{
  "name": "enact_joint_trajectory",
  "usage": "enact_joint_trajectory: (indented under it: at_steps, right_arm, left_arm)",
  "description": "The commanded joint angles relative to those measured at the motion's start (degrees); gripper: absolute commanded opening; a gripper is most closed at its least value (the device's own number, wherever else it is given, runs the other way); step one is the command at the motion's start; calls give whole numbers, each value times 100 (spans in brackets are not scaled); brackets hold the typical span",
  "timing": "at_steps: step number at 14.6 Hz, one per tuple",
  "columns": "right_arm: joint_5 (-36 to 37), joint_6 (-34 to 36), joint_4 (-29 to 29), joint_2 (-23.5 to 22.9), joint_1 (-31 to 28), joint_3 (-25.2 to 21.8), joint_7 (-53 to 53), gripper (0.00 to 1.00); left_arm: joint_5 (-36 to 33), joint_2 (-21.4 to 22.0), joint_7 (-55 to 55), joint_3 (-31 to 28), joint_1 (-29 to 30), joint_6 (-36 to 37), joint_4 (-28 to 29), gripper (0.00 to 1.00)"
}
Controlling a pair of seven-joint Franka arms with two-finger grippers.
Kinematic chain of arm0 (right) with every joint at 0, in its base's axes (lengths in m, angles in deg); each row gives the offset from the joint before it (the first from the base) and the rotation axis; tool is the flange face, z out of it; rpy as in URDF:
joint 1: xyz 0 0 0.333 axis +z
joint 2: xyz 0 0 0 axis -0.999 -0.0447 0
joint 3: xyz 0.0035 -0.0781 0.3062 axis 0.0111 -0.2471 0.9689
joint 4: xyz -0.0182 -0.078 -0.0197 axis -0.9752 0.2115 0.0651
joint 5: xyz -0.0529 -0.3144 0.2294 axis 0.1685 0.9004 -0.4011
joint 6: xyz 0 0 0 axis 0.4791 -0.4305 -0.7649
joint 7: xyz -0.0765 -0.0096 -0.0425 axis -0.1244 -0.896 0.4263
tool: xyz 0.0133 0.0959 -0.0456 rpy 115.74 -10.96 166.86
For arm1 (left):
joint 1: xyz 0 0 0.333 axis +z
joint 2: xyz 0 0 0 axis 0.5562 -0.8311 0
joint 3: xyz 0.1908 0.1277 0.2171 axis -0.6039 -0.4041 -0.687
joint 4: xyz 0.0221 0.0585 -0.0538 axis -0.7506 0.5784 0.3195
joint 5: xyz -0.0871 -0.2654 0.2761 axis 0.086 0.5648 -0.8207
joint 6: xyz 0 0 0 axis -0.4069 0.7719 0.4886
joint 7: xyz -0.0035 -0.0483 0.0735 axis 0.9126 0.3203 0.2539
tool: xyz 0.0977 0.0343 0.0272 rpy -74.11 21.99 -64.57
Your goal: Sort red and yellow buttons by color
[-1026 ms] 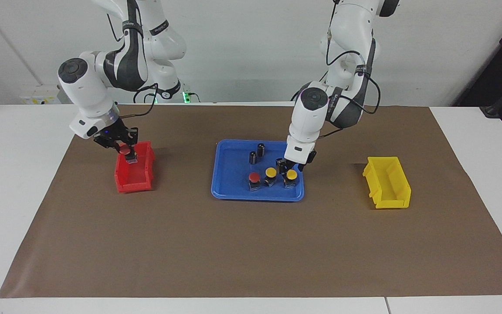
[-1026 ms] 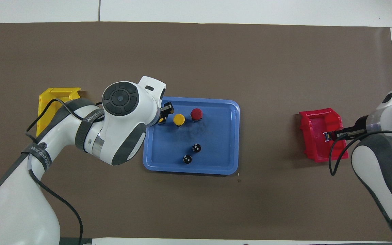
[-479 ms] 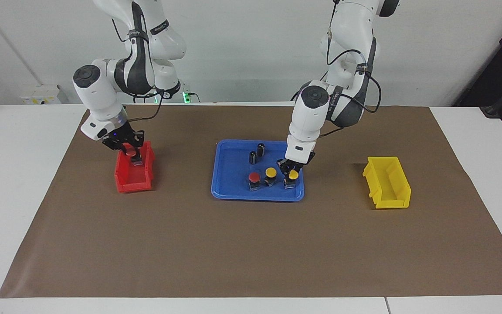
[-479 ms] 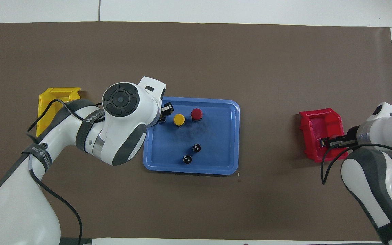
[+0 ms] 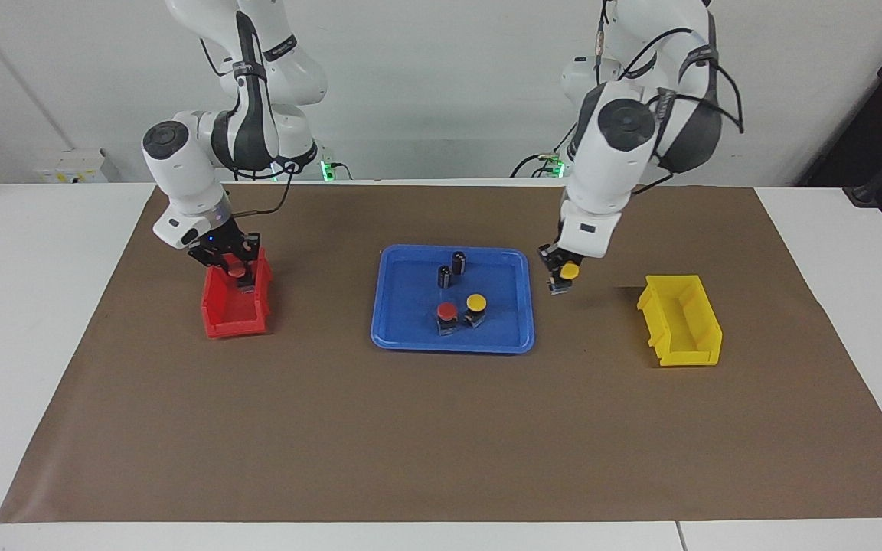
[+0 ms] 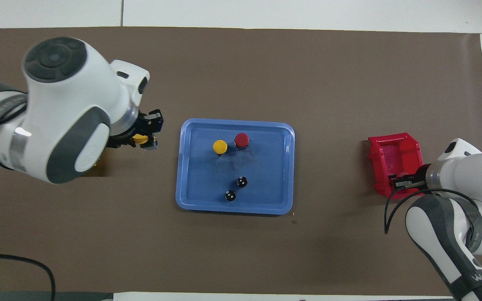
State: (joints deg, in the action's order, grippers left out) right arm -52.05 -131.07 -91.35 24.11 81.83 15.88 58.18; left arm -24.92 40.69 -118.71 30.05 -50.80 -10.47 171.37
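Now my left gripper (image 5: pixel 561 277) has lifted a yellow button (image 5: pixel 568 271) off the blue tray (image 5: pixel 403 337) and holds it clamped over the desk mat, at about 3 o'clock from the tray in the facing view, w/ the yellow bin (image 5: pixel 682 321) next. Cap's facing up, long axis about upright. Right gripper (image 5: pixel 236 274) sits low over the red bin (image 5: pixel 233 315), red button (image 5: pixel 235 269) at its tips; can't tell if it's let go. One red, one yellow remain on the tray.

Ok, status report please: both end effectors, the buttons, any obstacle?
Left end effector shut on yellow button, airborne between blue tray and yellow bin. Right end effector holds red button over red bin. Path clear.
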Motion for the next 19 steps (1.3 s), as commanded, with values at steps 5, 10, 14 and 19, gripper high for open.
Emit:
enact_joint_trajectory:
  at_steps: [5, 10, 14, 19]
  right_arm:
    - [-33, 565, 526, -12, -116, 25, 520, 55]
    - [-59, 2427, 2949, -722, 408, 87, -277, 61]
    - [-313, 2624, 4498, -1505, 1841, 87, -2638, 61]
    - [71, 2484, 5801, -3051, 3273, 78, -4785, 61]
  left_arm:
    - [49, 476, 2702, 7, 1831, -278, 662, 2]
    - [49, 592, 3127, 7, 2210, -1414, 1587, 2]
    - [40, 530, 3109, 7, 2184, -1924, 2035, 2]
    - [49, 530, 3021, 7, 2157, -2391, 2554, 2]
